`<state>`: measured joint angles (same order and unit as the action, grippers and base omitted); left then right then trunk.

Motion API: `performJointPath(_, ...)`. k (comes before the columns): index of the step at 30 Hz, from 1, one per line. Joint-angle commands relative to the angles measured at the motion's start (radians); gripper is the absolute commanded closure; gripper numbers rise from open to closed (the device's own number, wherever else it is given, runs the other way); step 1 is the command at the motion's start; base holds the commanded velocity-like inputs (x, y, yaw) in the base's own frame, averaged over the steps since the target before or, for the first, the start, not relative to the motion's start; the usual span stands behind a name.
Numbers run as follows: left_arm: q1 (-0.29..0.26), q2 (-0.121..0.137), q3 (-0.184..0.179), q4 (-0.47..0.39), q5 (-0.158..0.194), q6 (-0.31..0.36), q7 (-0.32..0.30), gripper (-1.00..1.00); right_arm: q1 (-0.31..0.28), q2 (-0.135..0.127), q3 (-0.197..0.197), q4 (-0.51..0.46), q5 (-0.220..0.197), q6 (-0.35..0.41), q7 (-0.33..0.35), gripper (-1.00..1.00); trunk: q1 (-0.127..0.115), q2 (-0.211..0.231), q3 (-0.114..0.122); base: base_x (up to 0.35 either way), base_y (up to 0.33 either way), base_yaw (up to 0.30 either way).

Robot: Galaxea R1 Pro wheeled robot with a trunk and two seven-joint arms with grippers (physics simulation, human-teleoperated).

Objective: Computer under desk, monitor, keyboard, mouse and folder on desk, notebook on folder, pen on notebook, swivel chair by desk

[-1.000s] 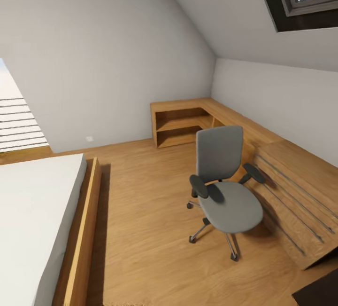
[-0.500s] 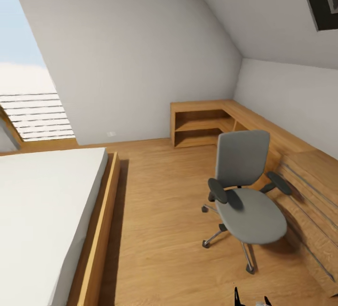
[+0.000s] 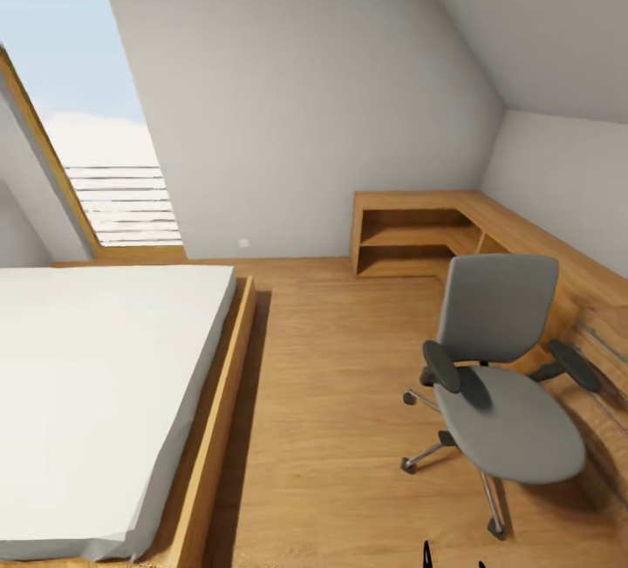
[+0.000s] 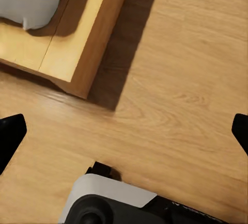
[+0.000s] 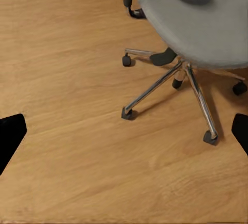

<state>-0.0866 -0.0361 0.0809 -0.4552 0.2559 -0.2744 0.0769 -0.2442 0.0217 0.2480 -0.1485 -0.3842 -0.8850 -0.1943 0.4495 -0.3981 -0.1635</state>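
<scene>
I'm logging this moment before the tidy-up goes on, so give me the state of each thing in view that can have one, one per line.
Grey upholstered swivel chair: upright on the wood floor, seat bare, beside the low light-wood cabinet.
Low light-wood corner cabinet: open shelves, nothing seen on them.
White-topped bed in a wooden frame: flat, nothing on it.
Left gripper: open, holding nothing, above floor by the bed's corner.
Right gripper: open, holding nothing, above floor near the chair's base.

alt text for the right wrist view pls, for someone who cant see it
A grey swivel chair stands on a light wood floor, its seat empty and its chrome star base on black castors spreading beneath. The two dark fingertips of the right end effector sit wide apart at the picture's edges, holding nothing.
</scene>
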Motion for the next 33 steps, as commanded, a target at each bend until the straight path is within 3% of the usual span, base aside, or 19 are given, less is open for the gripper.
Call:
performJointPath(1,-0.001,-0.001,0.002,0.005,-0.002,-0.021,-0.001,-1.00,-0.001,0.003,0.009,0.007,-0.006,-0.003,-0.005,-1.00,0.001,-0.002,-0.002,0.000,0.000,0.287)
performJointPath(5,-0.001,-0.003,0.002,0.017,-0.028,-0.070,-0.002,-1.00,-0.001,0.008,0.010,0.026,-0.005,-0.005,-0.005,-1.00,0.001,-0.002,-0.002,0.000,0.000,0.287)
performJointPath(12,-0.001,-0.003,0.002,0.038,-0.040,-0.091,0.000,-1.00,-0.001,0.007,0.012,0.041,0.002,0.000,0.001,-1.00,0.001,-0.002,-0.002,0.093,0.000,0.214)
performJointPath(26,-0.001,-0.005,0.002,0.050,-0.043,-0.097,0.001,-1.00,-0.001,0.003,0.014,0.067,0.004,0.004,0.005,-1.00,0.001,-0.002,-0.002,0.283,0.000,0.027)
performJointPath(33,-0.001,-0.005,0.002,0.052,-0.044,-0.097,0.001,-1.00,-0.001,0.003,0.014,0.070,0.004,0.004,0.006,-1.00,0.001,-0.002,-0.002,0.136,0.000,0.001)
